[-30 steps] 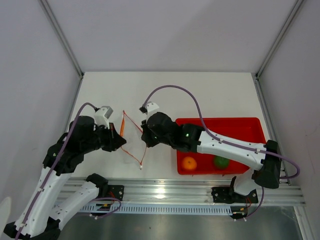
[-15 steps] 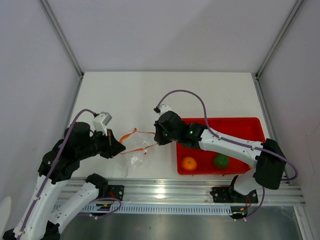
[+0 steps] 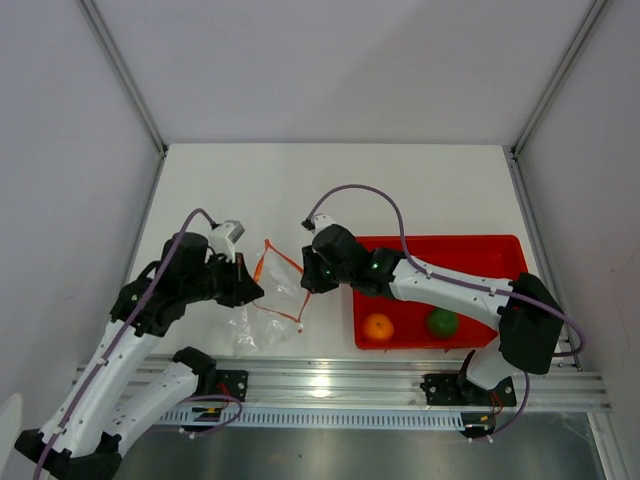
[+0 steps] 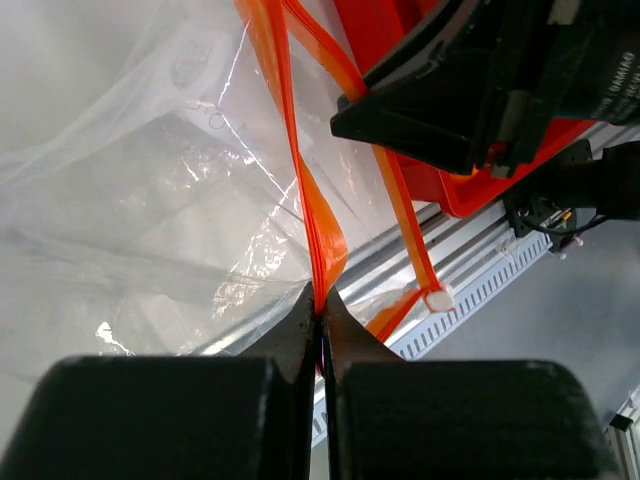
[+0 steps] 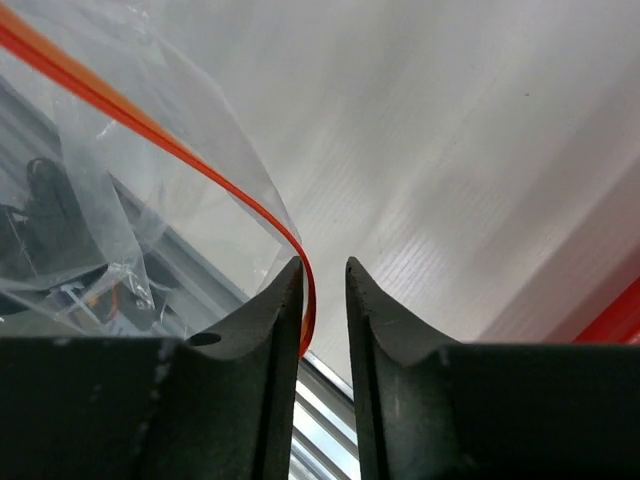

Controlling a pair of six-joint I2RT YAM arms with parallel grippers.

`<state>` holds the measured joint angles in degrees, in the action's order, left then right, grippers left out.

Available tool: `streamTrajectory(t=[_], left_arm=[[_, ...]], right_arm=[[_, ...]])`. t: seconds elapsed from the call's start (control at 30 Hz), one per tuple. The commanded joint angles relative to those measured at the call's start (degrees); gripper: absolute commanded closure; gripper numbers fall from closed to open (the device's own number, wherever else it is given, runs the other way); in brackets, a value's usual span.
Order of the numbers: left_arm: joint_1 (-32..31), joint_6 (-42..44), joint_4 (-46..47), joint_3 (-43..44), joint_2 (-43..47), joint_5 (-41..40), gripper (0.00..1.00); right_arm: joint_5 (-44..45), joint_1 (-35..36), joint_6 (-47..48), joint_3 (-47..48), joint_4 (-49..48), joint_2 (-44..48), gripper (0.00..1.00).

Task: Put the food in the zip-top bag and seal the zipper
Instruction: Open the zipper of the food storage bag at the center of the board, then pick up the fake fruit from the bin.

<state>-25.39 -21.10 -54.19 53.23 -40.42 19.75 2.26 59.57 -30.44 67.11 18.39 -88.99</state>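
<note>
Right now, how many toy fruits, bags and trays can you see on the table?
Toy fruits: 2, a round orange ball and a round green fruit
clear plastic zip-top bag with an orange-red strip: 1
red rectangular plastic tray: 1
Total in view: 4

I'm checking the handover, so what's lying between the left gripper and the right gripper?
The zip-top bag, its zipper running from the left gripper across to the right gripper; the top view shows it.

White tbl [image 3: 420, 190]; grey walls [image 3: 340, 60]
</note>
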Motion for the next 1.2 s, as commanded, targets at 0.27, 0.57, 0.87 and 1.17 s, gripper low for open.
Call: streamTrajectory(t=[0.27,0.57,0.87,1.17], left_arm=[[-0.36,-2.19,10.68,-3.40,-5.19,4.42,0.99],[-0.28,-2.36,13.67,-4.54,-8.53,5.30,0.99],[-0.28,-2.10,15.70,-4.72,-10.11,5.65,0.99],[-0.36,-2.01,16.40,-5.07,-9.94,6.36,0.99]], right_arm=[[1.25,-0.33,1.26,-1.98,-1.26,3.47,0.49],[10.20,-0.68,-3.13,-0.40,8.58,15.75,0.16],[11.98,-13.58,-25.33,-8.02,20.62,27.45,0.01],[15.72,-25.55,-47.23,-18.42,27.73,44.86,0.01]])
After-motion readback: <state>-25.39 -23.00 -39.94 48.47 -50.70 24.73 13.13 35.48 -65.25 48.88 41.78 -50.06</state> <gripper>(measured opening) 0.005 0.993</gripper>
